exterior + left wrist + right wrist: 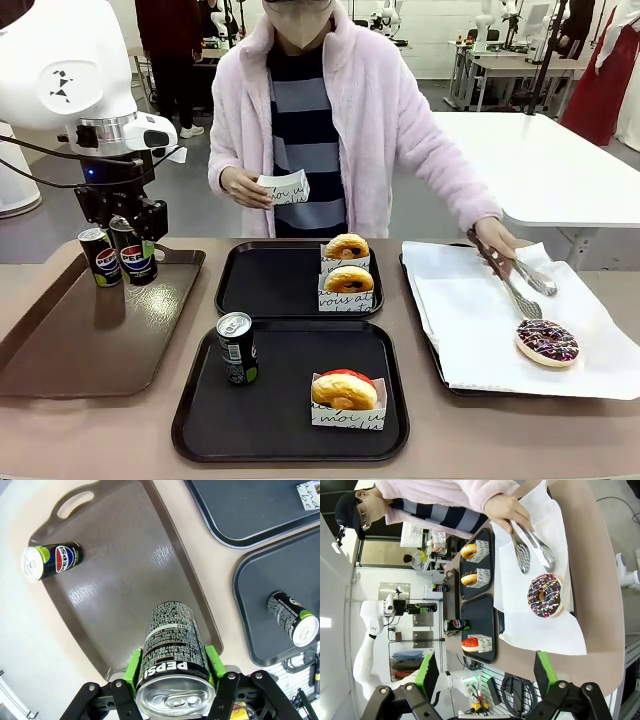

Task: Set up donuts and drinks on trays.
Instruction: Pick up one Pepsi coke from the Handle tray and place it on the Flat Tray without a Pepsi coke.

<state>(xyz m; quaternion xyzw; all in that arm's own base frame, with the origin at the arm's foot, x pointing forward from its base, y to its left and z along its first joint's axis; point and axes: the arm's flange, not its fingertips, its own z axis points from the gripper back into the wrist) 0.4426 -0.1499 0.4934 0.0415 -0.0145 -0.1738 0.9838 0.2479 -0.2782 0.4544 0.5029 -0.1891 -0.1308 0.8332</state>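
My left gripper (133, 240) is shut on a black Pepsi can (137, 264), upright over the brown tray's far end. In the left wrist view the green pads (134, 666) clamp that can (172, 640) near its top. Beside it a second can (97, 257) stands on the brown tray. The near black tray (200, 420) holds a third can (237, 348) and a red-iced donut (345, 390) in its paper holder. Two donuts (347, 264) sit on the far black tray (260, 285). My right gripper (486, 676) is open with nothing between its fingers.
The glossy brown tray (70, 340) with handles lies at the left. At the right, a paper-lined tray (470, 320) carries a chocolate-sprinkle donut (547, 342). The person holds metal tongs (515, 280) over it and an empty paper holder (285, 187) in the other hand.
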